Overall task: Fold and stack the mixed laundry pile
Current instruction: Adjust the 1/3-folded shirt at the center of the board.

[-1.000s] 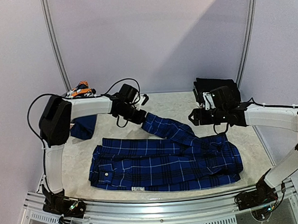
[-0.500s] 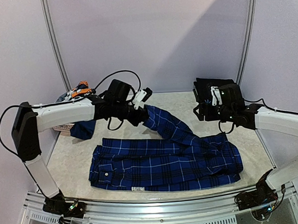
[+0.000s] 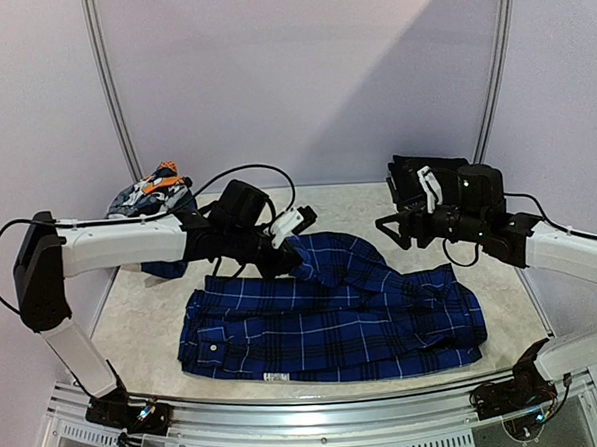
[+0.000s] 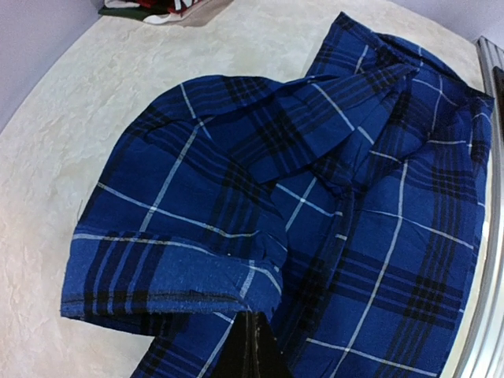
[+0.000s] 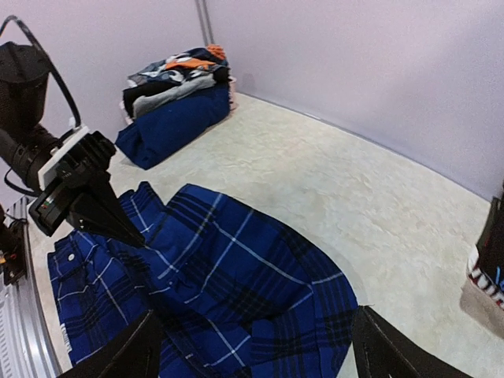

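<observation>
A blue plaid shirt [image 3: 334, 322] lies spread across the middle of the table. My left gripper [image 3: 285, 248] is shut on its sleeve cuff and holds it over the shirt's upper left part, so the sleeve humps up behind it. In the left wrist view the closed gripper [image 4: 252, 350] pinches the cuff's edge [image 4: 181, 287]. My right gripper [image 3: 391, 229] hovers open above the shirt's far right, holding nothing. Its fingers [image 5: 118, 354] stand wide apart over the plaid cloth [image 5: 236, 276]. The rest of the mixed laundry pile [image 3: 149, 194] sits at the back left.
A dark blue garment [image 3: 165, 260] hangs down from the pile behind my left arm. Dark folded clothing [image 3: 431, 171] lies at the back right, behind my right gripper. Metal rails [image 3: 309, 423] line the near table edge. Lilac walls close in the back and sides.
My left gripper has lifted the stretched sleeve and brought its cuff toward the shirt body. My right gripper has drawn up off the shirt and opened wider.
</observation>
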`<action>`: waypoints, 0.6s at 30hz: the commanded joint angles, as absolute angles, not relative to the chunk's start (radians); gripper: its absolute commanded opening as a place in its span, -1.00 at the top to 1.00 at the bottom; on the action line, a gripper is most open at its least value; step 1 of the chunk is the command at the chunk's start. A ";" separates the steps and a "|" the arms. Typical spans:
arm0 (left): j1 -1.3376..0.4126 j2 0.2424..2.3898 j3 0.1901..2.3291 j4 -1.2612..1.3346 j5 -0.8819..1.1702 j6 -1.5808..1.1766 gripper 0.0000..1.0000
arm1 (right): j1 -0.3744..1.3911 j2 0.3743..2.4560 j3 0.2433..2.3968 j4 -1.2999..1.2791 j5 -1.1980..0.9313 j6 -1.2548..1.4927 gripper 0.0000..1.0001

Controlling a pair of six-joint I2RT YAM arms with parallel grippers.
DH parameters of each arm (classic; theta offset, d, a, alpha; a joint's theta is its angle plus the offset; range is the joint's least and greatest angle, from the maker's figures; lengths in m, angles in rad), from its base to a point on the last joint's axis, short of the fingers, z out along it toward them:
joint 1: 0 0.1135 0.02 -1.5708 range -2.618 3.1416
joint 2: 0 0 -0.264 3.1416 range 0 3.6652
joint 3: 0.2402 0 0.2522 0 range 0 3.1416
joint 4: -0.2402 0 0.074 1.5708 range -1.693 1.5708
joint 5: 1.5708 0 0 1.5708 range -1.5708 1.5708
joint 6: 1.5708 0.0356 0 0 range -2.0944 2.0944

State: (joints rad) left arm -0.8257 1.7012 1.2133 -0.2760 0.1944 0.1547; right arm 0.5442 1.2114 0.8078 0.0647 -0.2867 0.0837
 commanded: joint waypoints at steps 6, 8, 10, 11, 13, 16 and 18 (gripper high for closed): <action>-0.850 1.617 1.161 -0.261 0.228 0.206 1.00 | 0.504 1.343 1.011 -0.064 -0.605 -0.218 -0.69; -0.850 1.609 1.155 -0.258 0.229 0.211 1.00 | 0.469 1.365 1.032 -0.075 -0.691 -0.238 -0.69; -0.850 1.605 1.154 -0.257 0.232 0.216 1.00 | 0.439 1.410 1.070 -0.113 -0.776 -0.258 -0.69; -0.851 1.603 1.153 -0.258 0.237 0.219 1.00 | 0.433 1.429 1.096 -0.142 -0.807 -0.267 -0.69; -0.851 1.597 1.150 -0.259 0.240 0.221 1.00 | 0.430 1.489 1.148 -0.205 -0.847 -0.303 -0.66; -0.853 1.580 1.138 -0.251 0.249 0.225 1.00 | 0.430 1.582 1.207 -0.238 -0.881 -0.335 -0.64; -0.857 1.565 1.126 -0.242 0.267 0.230 1.00 | 0.430 1.633 1.259 -0.241 -0.859 -0.333 -0.64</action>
